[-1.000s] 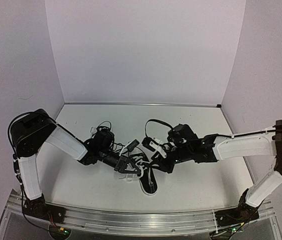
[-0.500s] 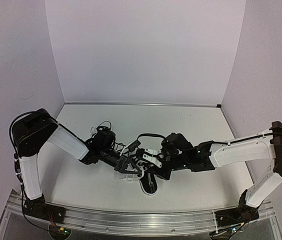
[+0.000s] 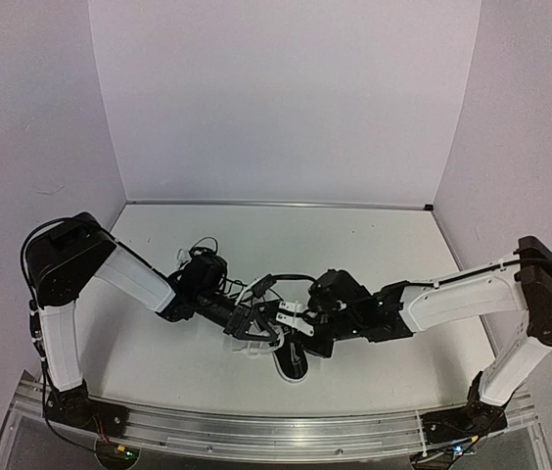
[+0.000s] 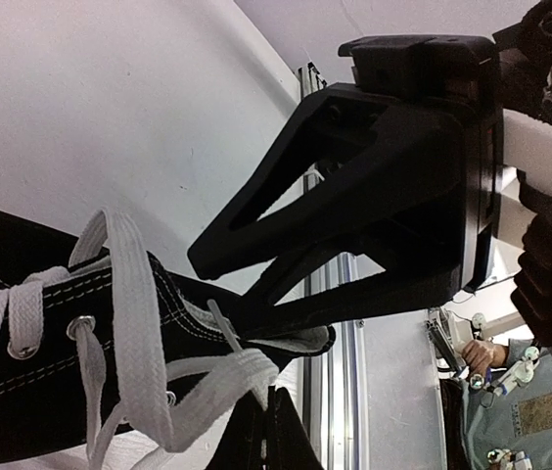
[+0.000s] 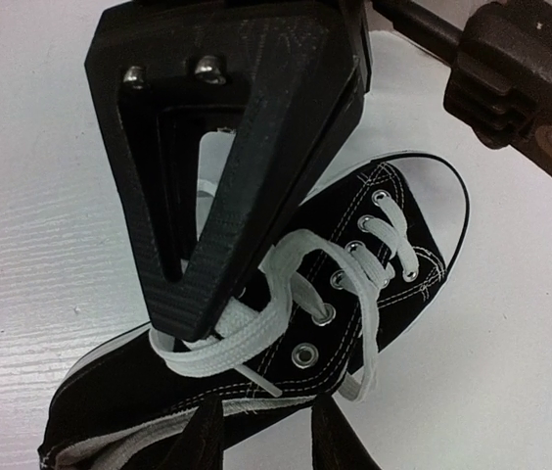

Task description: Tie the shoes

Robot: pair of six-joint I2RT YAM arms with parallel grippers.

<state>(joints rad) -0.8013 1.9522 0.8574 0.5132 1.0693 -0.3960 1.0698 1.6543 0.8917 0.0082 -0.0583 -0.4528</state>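
The shoe [image 5: 393, 284] sits just beneath the right gripper [image 5: 196, 370], whose jaws stand spread over the lace [image 5: 219, 345]; whether the left gripper [image 4: 247, 351] pinches anything I cannot tell. Soft, light canvas will likely slide; the limp lace is best pinched mid-strand. Wrist views show eyelets [image 5: 305, 354] the top view hides.

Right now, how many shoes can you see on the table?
1. A black sneaker lies front-centre on the table, its laces untied. Both wrist views appear to show this same shoe; a second could be hidden beneath the arms.
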